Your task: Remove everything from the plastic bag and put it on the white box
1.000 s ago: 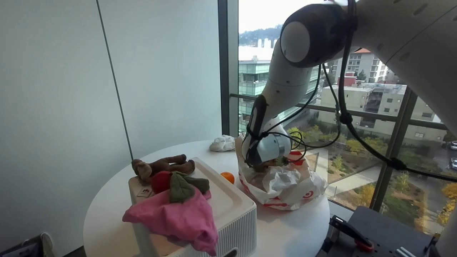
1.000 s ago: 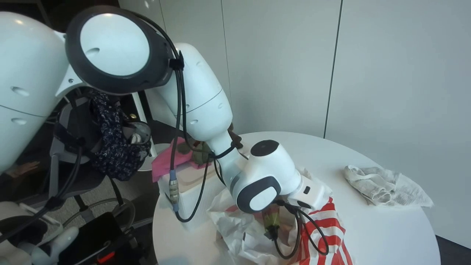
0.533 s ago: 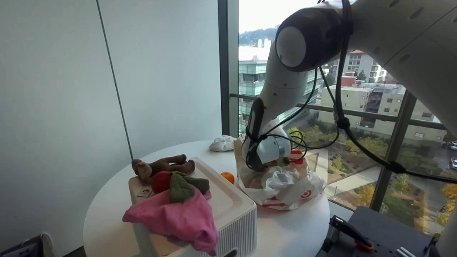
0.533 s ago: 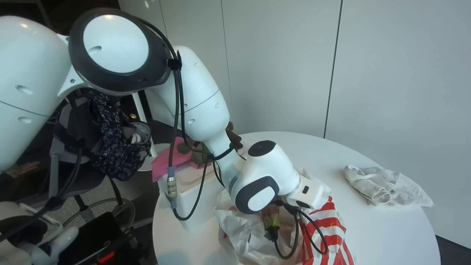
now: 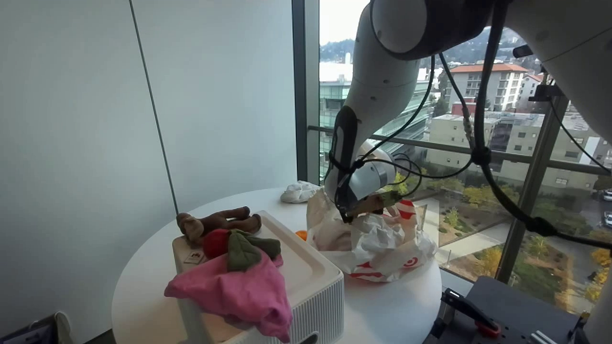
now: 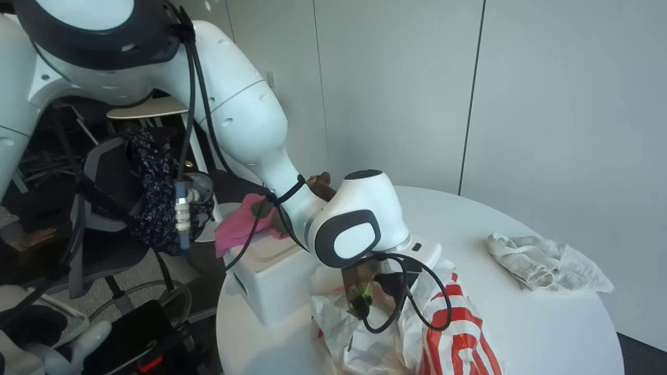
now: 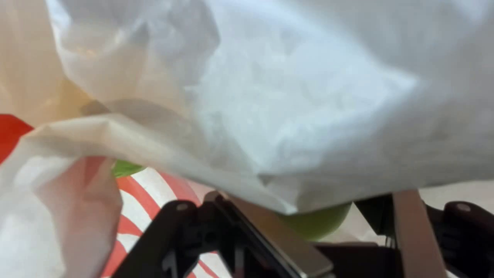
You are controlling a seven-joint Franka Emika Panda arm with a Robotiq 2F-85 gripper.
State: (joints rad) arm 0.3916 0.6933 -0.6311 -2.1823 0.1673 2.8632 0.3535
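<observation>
White rounded arm [image 6: 250, 130], dark grey joint covers [image 6: 325, 245] with white oval caps [image 6: 357, 240], small dimples [image 6: 226, 122], thin dark seam lines [image 6: 237, 95]; black cables [image 5: 481, 114], black straps [image 6: 291, 190], silver-and-blue connector [image 6: 182, 213]; tool [image 7: 320, 216] black, flat metallic finger plates [image 7: 285, 241].

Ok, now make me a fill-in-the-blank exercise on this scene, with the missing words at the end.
1. The cloth hanging over the edge of the white box is coloured ____.
2. The plush figure lying on the white box is mostly ____.
3. The plastic bag is white with ____ printing.
4. The small item peeking out between the white box and the plastic bag is coloured ____.

Missing words: pink; brown; red; orange.
</observation>
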